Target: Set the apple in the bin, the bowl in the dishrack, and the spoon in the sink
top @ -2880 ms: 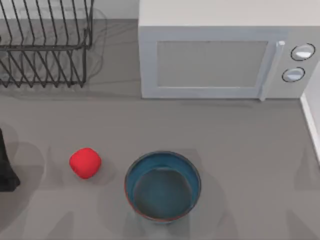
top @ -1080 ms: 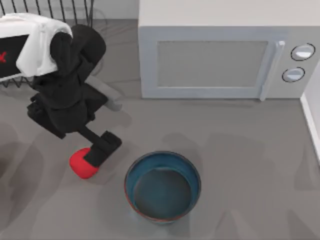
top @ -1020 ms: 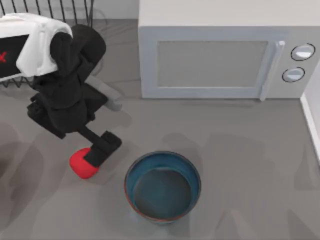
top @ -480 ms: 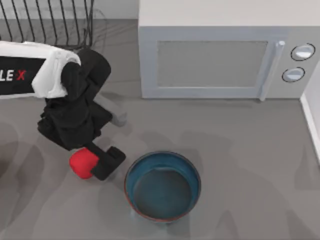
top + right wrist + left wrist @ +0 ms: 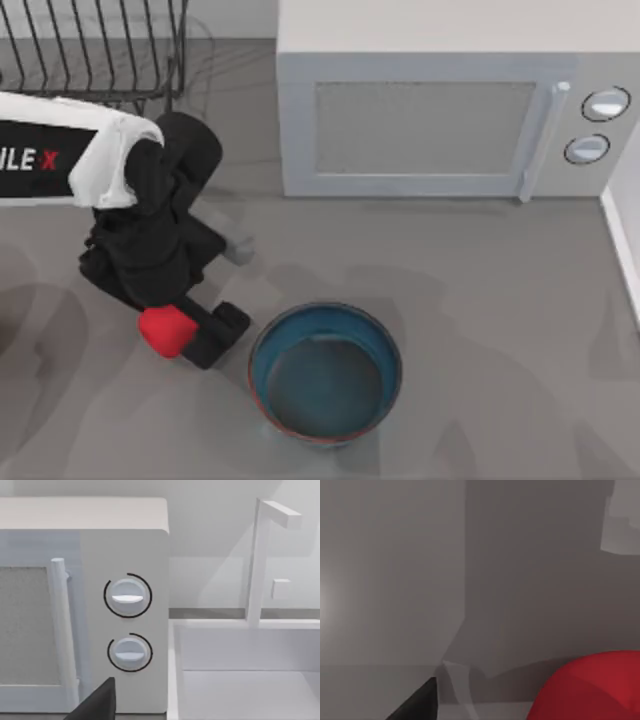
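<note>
The apple (image 5: 165,331) sits between the fingers of the left gripper (image 5: 185,335), at the left side of the table (image 5: 480,300), with one black finger (image 5: 215,333) at its right side and the gripper body above it. The gripper is still open around the apple; whether the apple touches the table I cannot tell. In the left wrist view the apple (image 5: 592,687) shows as a red mass close to the camera. Just right of the gripper stands the bowl (image 5: 325,372), upright and apart from the finger. The dishrack (image 5: 95,50) is at the far left corner, next to the microwave (image 5: 440,110). The right wrist view faces the microwave (image 5: 125,610) and a white sink (image 5: 240,680).
</note>
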